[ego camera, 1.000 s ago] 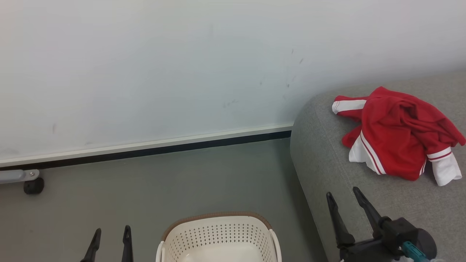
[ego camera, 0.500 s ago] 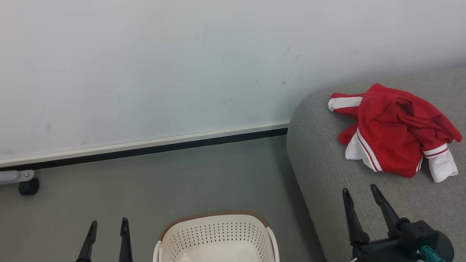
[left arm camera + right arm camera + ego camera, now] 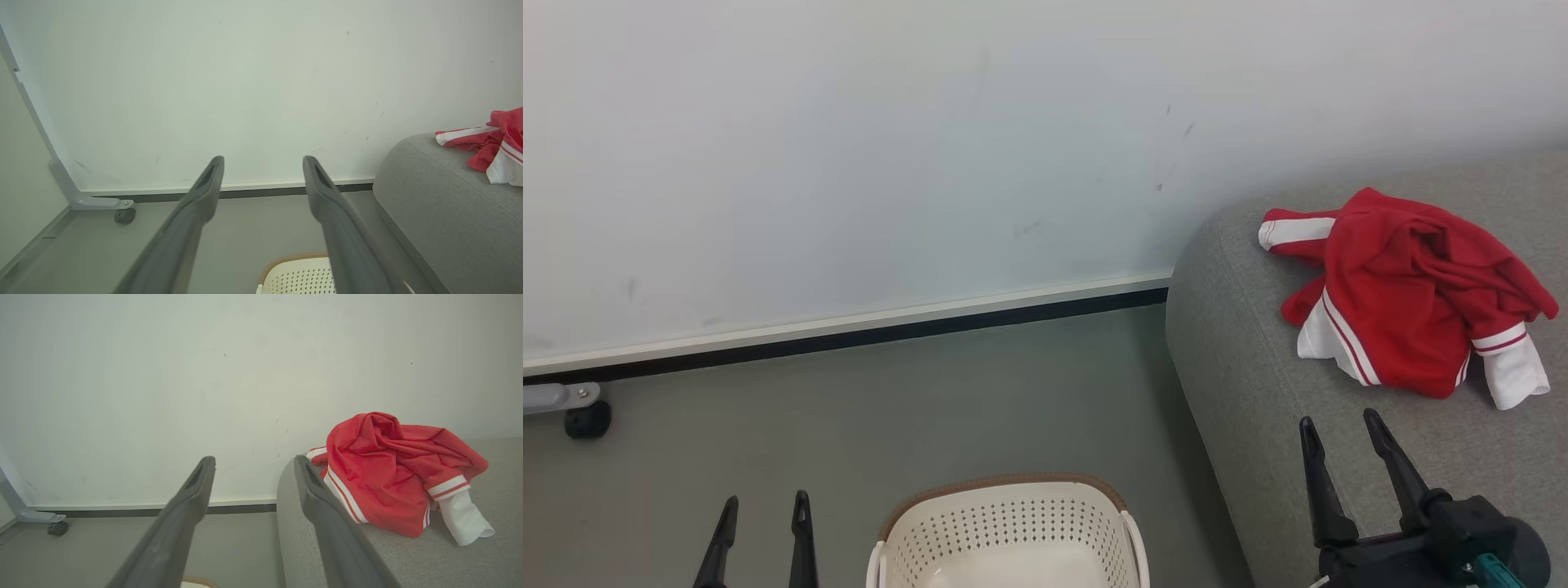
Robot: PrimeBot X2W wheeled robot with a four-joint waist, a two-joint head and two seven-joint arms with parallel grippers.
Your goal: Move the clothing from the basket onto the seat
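Right gripper (image 3: 1339, 419) at the lower right of the head view: spread wide, pinching nothing, tips raised over the near part of the seat (image 3: 1258, 367). Short of the clothing (image 3: 1413, 294), not touching it. Left gripper (image 3: 766, 500) at the lower left: likewise spread and holding nothing, above the grey floor (image 3: 931, 392), just left of the basket (image 3: 1005, 483).

Clothing: a crumpled red heap with white stripes and trim, lying on top of the seat near its rounded left end, close to the pale wall (image 3: 931, 163). One white-banded sleeve stretched out to the left, one white cuff poking out at the right.

Basket: on the floor between the two grippers, beside the seat's end and apart from it. Cream perforated walls, brown rim, pale bottom in the part in view; near half cut off by the picture's edge.

In the left wrist view, dark fingers (image 3: 204, 192) parted, basket rim low between them. In the right wrist view, fingers (image 3: 190, 494) parted too, red heap to their right on the grey cushion.

Small black caster (image 3: 587, 418) at the far left by the dark baseboard.
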